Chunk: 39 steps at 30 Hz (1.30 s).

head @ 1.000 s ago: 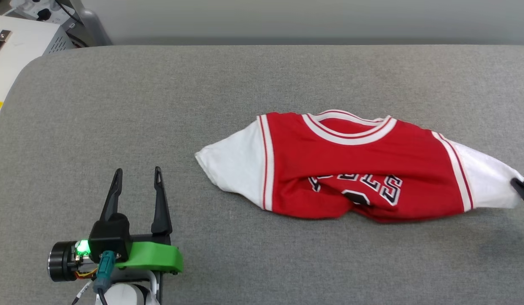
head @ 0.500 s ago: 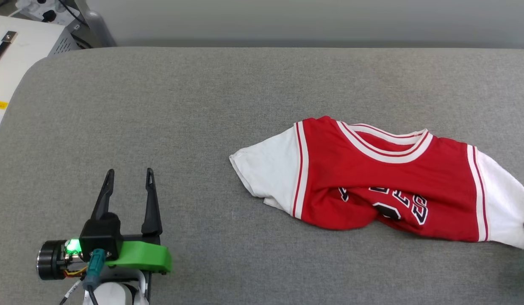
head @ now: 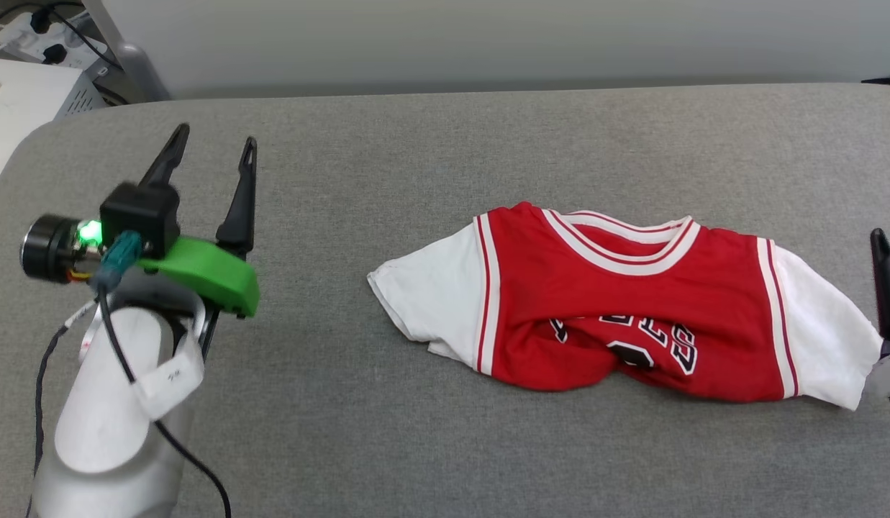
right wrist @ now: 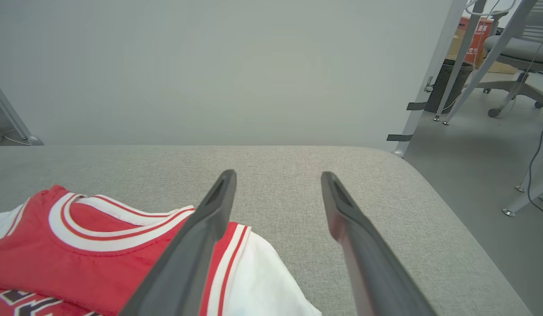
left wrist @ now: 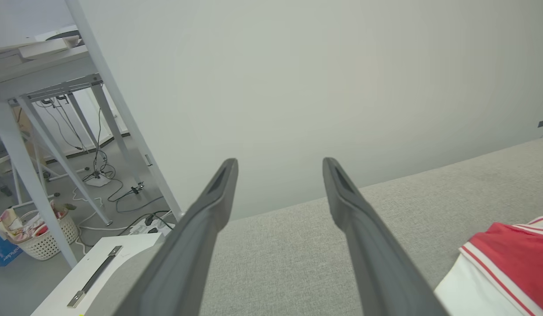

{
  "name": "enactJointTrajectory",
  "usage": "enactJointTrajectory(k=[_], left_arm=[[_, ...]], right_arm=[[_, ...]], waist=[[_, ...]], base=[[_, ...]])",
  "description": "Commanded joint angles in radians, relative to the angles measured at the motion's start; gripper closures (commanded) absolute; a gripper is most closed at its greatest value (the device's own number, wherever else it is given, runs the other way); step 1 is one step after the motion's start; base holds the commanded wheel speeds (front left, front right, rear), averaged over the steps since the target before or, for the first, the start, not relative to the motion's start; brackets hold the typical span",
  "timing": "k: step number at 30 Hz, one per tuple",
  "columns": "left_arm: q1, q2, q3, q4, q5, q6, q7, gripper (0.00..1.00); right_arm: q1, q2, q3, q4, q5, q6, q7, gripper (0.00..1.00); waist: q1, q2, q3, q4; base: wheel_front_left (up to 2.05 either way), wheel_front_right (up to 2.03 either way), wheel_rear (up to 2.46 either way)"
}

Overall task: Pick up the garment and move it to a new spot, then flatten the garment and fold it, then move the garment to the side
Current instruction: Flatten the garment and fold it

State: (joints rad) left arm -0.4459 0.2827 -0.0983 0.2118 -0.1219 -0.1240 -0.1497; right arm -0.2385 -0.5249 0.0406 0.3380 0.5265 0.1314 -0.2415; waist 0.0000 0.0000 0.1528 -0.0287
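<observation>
Since the garment (head: 617, 302) lies bunched on the grey desk (head: 416, 158), limp and light by its look, it should be pinched at the white sleeve hems or shoulders, the left gripper (head: 215, 134) and right gripper (right wrist: 278, 175) both standing spread and empty.

The head camera looks down from high up on the grey worktop (head: 416, 446), each wrist camera sits low and looks along its fingers (left wrist: 194, 245) at the pale wall (left wrist: 297, 66), and all three see the red garment (head: 617, 288).
</observation>
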Motion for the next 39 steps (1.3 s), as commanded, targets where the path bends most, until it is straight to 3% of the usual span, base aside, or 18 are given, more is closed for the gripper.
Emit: enactJointTrajectory(k=[1, 7, 13, 16, 22, 32, 33, 34, 39], left_arm=[[-0.056, 0.012, -0.038, 0.014, -0.028, -0.005, 0.052, 0.00], [-0.263, 0.101, -0.307, 0.056, -0.291, -0.006, 0.392, 0.00], [-0.418, 0.162, -0.551, 0.104, -0.529, -0.007, 0.746, 0.00], [-0.467, 0.173, -0.630, 0.131, -0.611, -0.007, 0.852, 0.00], [-0.531, 0.191, -0.756, 0.207, -0.684, -0.007, 0.920, 0.00], [-0.532, 0.211, -0.970, 0.313, -0.731, -0.007, 0.926, 0.00], [-0.534, 0.213, -0.990, 0.312, -0.735, -0.007, 0.921, 0.65], [-0.537, 0.217, -1.011, 0.313, -0.742, -0.007, 0.911, 1.00], [-0.559, 0.248, -1.034, 0.319, -0.754, -0.007, 0.771, 1.00]], right_arm=[[0.024, 0.028, -0.013, -0.041, -0.030, -0.001, 0.009, 0.00], [0.072, 0.118, -0.052, -0.237, -0.132, -0.001, 0.106, 0.00], [0.078, 0.148, -0.056, -0.321, -0.164, -0.001, 0.162, 0.00], [0.069, 0.156, -0.053, -0.336, -0.168, -0.001, 0.173, 0.00], [0.042, 0.164, -0.042, -0.342, -0.170, -0.001, 0.177, 0.00], [0.006, 0.164, -0.024, -0.305, -0.162, -0.001, 0.154, 0.00], [0.005, 0.163, -0.024, -0.302, -0.161, -0.001, 0.153, 0.00], [0.005, 0.163, -0.024, -0.299, -0.162, -0.001, 0.152, 0.00], [0.006, 0.154, -0.034, -0.284, -0.157, -0.001, 0.151, 0.00]], waist=[[0.0000, 0.0000, 0.014, -0.009], [0.0000, 0.0000, 0.065, -0.029], [0.0000, 0.0000, 0.119, -0.047], [0.0000, 0.0000, 0.143, -0.058], [0.0000, 0.0000, 0.191, -0.086], [0.0000, 0.0000, 0.234, -0.108], [0.0000, 0.0000, 0.234, -0.107], [0.0000, 0.0000, 0.233, -0.104], [0.0000, 0.0000, 0.199, -0.086]], base=[[0.00, 0.00, 0.00], [0.00, 0.00, 0.00], [0.00, 0.00, 0.00], [0.00, 0.00, 0.00], [0.00, 0.00, 0.00], [0.00, 0.00, 0.00], [0.00, 0.00, 0.00], [0.00, 0.00, 0.00], [0.00, 0.00, 0.00]])
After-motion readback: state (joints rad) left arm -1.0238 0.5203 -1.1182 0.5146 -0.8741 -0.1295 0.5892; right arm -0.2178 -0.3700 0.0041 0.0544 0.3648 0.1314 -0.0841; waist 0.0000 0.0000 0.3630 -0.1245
